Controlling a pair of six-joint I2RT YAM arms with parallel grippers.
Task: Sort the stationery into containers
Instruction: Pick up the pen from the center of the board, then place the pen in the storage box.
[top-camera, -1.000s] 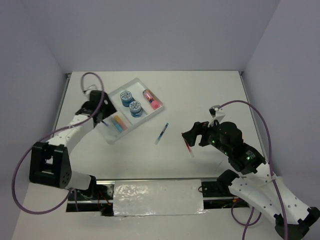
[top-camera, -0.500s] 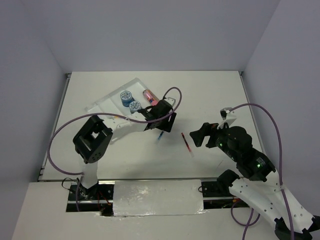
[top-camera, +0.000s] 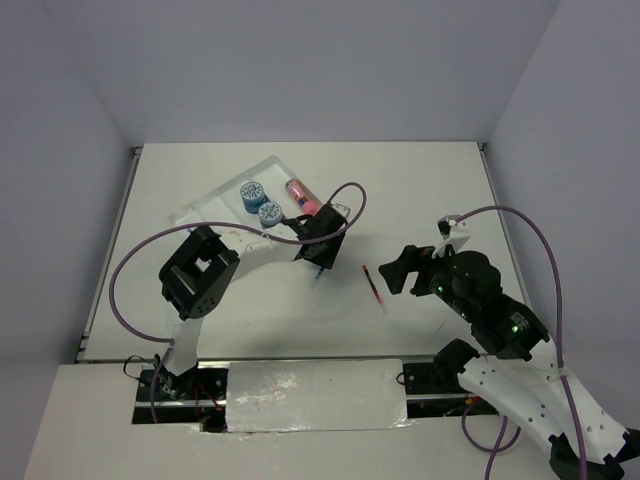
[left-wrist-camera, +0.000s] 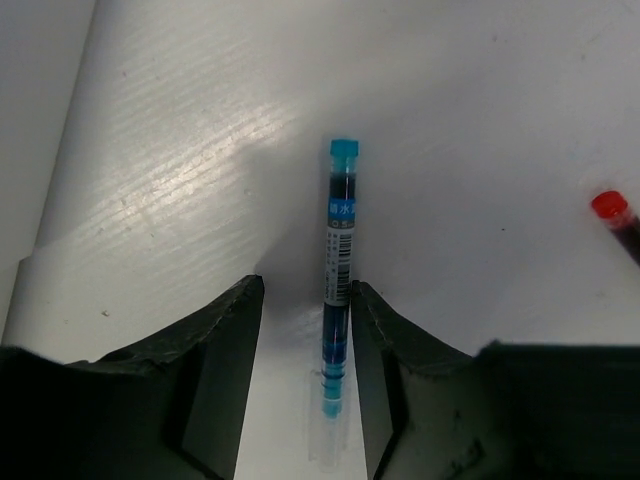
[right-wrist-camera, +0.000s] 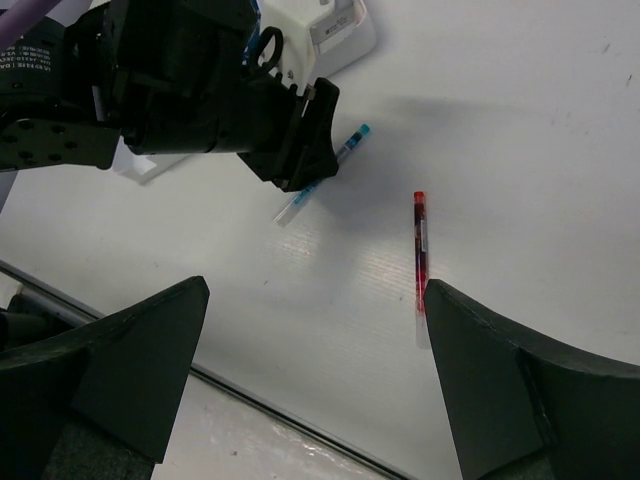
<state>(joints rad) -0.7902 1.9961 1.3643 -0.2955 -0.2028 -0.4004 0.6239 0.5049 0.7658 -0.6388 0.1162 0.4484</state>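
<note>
The thin blue pen (left-wrist-camera: 340, 290) lies on the table between the fingers of my left gripper (left-wrist-camera: 307, 292), which is open and straddles it, the pen close to the right finger. In the top view this gripper (top-camera: 322, 256) is low over the pen, right of the white tray (top-camera: 212, 208). The tray holds two blue tubs (top-camera: 260, 201) and the pink tube (top-camera: 302, 196). The markers do not show. The thin red pen (top-camera: 375, 286) lies loose on the table, left of my open, empty right gripper (top-camera: 398, 270). It also shows in the right wrist view (right-wrist-camera: 420, 255).
The left arm's purple cable (top-camera: 340, 195) loops over the tray's near end. A foil-covered strip (top-camera: 315, 395) runs along the near edge between the arm bases. Grey walls close the table at the back and both sides.
My left arm has swung from the tray across to the blue pen and lowered around it. The right gripper has drawn back a little from the red pen.
</note>
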